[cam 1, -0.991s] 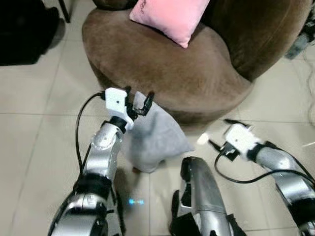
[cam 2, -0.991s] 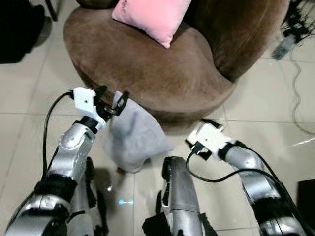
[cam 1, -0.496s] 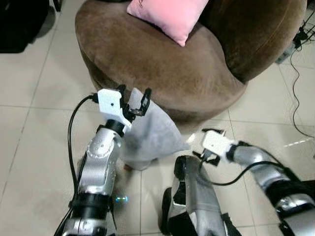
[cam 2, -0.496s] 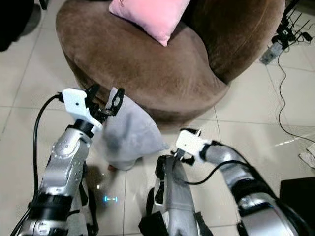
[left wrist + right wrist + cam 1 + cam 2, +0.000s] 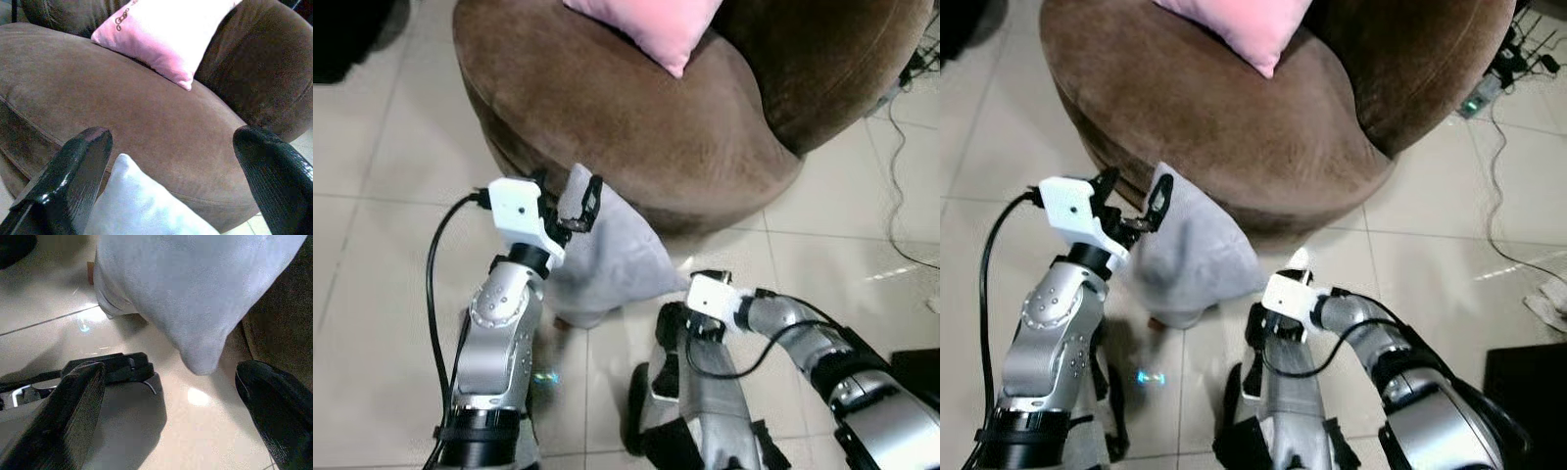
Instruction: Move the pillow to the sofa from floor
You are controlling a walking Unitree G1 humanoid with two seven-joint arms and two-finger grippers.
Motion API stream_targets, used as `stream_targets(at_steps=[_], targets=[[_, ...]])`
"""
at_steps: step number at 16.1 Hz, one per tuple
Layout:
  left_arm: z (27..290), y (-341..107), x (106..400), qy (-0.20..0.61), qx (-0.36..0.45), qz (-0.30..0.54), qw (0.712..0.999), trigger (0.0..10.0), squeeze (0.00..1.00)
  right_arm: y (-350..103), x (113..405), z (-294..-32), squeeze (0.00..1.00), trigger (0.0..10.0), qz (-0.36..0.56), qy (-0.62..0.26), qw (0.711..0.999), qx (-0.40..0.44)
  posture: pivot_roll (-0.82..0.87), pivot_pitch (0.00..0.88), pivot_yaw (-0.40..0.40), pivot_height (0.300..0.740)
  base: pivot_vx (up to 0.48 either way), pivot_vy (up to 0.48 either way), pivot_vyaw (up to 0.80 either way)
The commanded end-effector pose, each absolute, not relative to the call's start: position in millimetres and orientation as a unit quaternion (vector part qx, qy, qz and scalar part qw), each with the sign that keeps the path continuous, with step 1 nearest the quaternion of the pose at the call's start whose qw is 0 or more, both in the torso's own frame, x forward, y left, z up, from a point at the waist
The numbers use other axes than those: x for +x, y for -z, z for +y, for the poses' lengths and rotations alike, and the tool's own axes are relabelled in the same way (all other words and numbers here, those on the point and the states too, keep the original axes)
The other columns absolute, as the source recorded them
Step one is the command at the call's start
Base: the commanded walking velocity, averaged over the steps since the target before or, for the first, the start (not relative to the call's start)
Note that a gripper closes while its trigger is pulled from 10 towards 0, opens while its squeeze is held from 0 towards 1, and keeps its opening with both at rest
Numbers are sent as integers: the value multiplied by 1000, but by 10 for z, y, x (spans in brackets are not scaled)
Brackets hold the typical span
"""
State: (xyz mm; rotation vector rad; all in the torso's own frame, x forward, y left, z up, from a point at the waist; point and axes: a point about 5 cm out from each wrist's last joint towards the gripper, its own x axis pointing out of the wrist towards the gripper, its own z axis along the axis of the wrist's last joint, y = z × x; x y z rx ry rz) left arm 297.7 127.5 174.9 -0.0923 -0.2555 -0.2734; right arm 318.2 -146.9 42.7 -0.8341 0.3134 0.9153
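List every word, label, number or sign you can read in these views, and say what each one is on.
No readable text in any view.
pink pillow: a dark ring-shaped pattern near one corner, an ornament rather than letters, as far as can be told.
gray pillow, brown sofa, left end effector and right end effector: no labels or numbers can be made out.

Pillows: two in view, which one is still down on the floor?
The grey pillow, standing on the tiles against the sofa front, its top corner between the open left claw fingers. The pink pillow already lies on the seat.
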Motion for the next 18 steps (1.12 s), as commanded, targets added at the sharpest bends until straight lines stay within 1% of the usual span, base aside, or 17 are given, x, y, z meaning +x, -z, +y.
stream_targets(at_steps=[1,3,5,8,10,12,14,15,16,18], targets=[[1174,-1709,2922,145,-51,-117,981,10000,0,-311,3110,-1568,0,10000,176,-417,799,-396,126,432,-284,525,0,0,0],[1163,-1702,2910,145,-54,-113,981,10000,0,-356,3164,-1550,0,10000,171,-405,807,-394,121,431,-286,525,0,0,0],[1137,-1706,2915,148,-58,-109,981,10000,0,-389,3196,-1588,0,10000,170,-389,818,-389,108,420,-287,525,0,0,0],[1086,-1733,2943,157,-62,-111,979,10000,0,-372,3191,-1627,0,10000,173,-380,816,-400,96,411,-283,525,0,0,0],[1026,-1715,2945,164,-64,-109,978,10000,0,-352,3196,-1686,0,10000,183,-360,811,-423,88,408,-282,525,0,0,0],[1020,-1704,2939,167,-67,-105,978,10000,0,-353,3205,-1683,0,10000,182,-353,813,-426,93,403,-271,525,0,0,0],[1033,-1688,2953,174,-62,-99,978,10000,0,-382,3253,-1660,0,10000,176,-321,834,-413,114,378,-238,525,0,0,0],[1029,-1700,2963,176,-60,-100,978,10000,0,-387,3260,-1649,290,10000,173,-317,837,-412,118,371,-231,525,0,0,0],[1037,-1730,2987,180,-57,-102,977,10000,0,-394,3275,-1611,1000,10000,168,-308,842,-408,133,357,-211,525,0,0,0],[1046,-1771,3018,187,-50,-106,975,10000,0,-404,3296,-1550,1000,10000,163,-298,852,-399,142,348,-196,525,0,0,0]])
